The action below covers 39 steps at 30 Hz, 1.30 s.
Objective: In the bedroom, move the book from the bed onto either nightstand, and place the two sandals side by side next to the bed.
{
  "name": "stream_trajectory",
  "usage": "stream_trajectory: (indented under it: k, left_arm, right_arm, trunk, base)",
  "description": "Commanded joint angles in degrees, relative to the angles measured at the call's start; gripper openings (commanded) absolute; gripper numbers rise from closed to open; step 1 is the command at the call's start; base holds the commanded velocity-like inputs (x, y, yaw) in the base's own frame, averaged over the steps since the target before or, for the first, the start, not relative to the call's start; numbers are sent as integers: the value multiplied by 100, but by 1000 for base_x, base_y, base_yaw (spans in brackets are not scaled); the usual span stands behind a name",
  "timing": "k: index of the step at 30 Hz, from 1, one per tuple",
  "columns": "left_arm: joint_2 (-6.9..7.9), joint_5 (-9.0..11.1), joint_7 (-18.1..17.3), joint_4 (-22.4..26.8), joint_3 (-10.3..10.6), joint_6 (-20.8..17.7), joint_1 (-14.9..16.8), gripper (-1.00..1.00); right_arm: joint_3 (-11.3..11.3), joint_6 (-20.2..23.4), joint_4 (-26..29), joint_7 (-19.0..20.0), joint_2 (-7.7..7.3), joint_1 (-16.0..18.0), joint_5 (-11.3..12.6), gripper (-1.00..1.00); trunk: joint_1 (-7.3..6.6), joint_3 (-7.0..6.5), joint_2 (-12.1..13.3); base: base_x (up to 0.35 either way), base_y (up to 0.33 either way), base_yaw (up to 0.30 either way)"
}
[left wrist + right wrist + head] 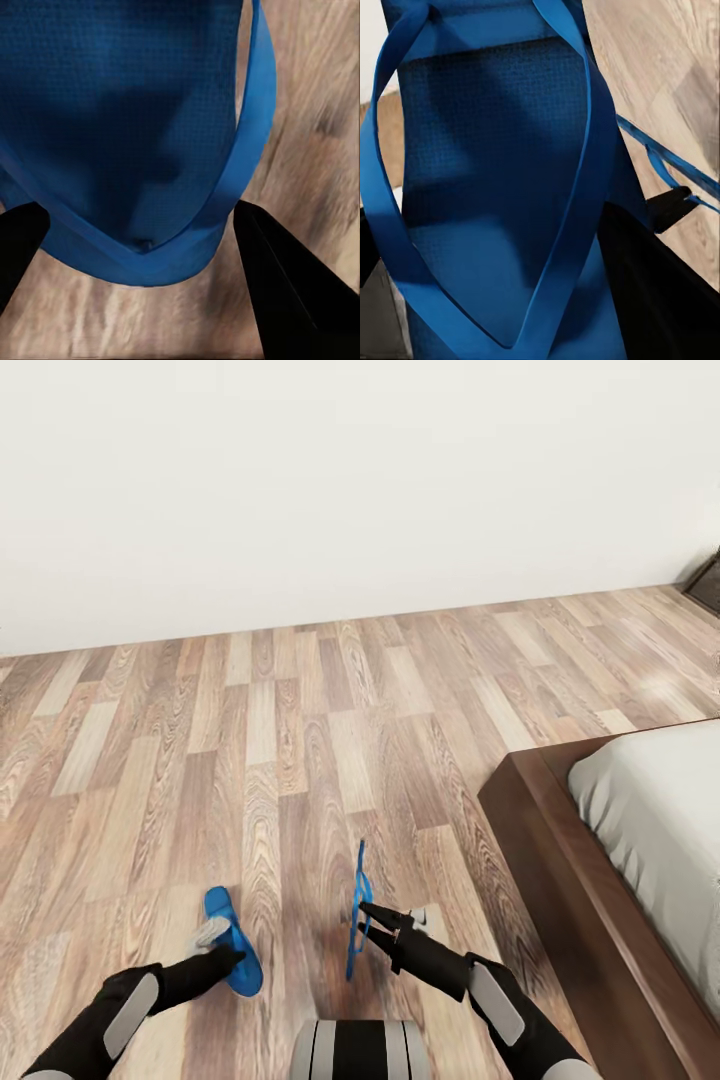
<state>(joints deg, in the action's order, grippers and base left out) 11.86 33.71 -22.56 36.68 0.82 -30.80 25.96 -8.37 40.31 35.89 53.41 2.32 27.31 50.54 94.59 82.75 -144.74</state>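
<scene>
One bright-blue sandal (236, 952) is held up off the wood floor, tilted. My left gripper (222, 948) is closed on it, its black fingers (289, 292) standing wide on either side of the sandal's (135, 135) rounded end. The second sandal (357, 905) stands on edge, lifted a little off the floor, with my right gripper (371, 924) shut on it; its straps and sole (495, 187) are close up in the right wrist view. The bed's pale mattress (655, 830) and dark brown frame (535, 820) are at the right. The book is out of view.
A white wall runs across the far side of the plank floor (300, 760). A dark piece of furniture (706, 582) shows at the far right edge. The bed frame's corner lies close to the right of my right arm.
</scene>
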Motion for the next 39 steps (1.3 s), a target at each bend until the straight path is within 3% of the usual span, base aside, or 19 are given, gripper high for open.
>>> stream_trajectory:
  k: [1,2,7,10,13,16,22,39]
  left_arm:
    - [84,-41,-110,-5,32,-18,-11,-100]
    - [175,-117,-254,-13,49,-3,-20,-100]
    - [262,-190,-496,-48,66,16,-29,-100]
    - [260,-200,-513,-111,67,20,-30,-100]
    - [264,-89,-548,-12,68,-81,-56,-100]
    - [264,-76,-548,85,68,-182,-56,-100]
    - [223,-124,-548,54,66,-190,-169,-100]
    - [224,-127,-565,49,59,-189,-179,-100]
  right_arm:
    - [1,53,-1,-10,-2,3,-121,-100]
    - [6,45,-1,-3,-7,3,-333,-100]
    - [28,-9,34,37,-26,3,-543,-100]
    - [34,-13,32,38,-23,3,-557,-100]
    - [19,-118,131,29,67,-6,-484,-100]
    - [19,-227,163,31,67,-6,-484,-100]
    - [12,-484,-30,45,-104,-6,-496,-100]
    - [11,-1140,-504,46,-135,-6,-498,-100]
  trunk:
    - [-3,-20,0]
    - [-6,-42,2]
    - [-19,-153,8]
    - [-27,-219,12]
    - [-27,-218,12]
    - [-27,-218,12]
    - [-27,-218,12]
    - [-71,-595,35]
  base:
    - [0,0,0]
    - [0,0,0]
    - [0,0,0]
    - [0,0,0]
    - [0,0,0]
    - [0,0,0]
    - [0,0,0]
    - [0,0,0]
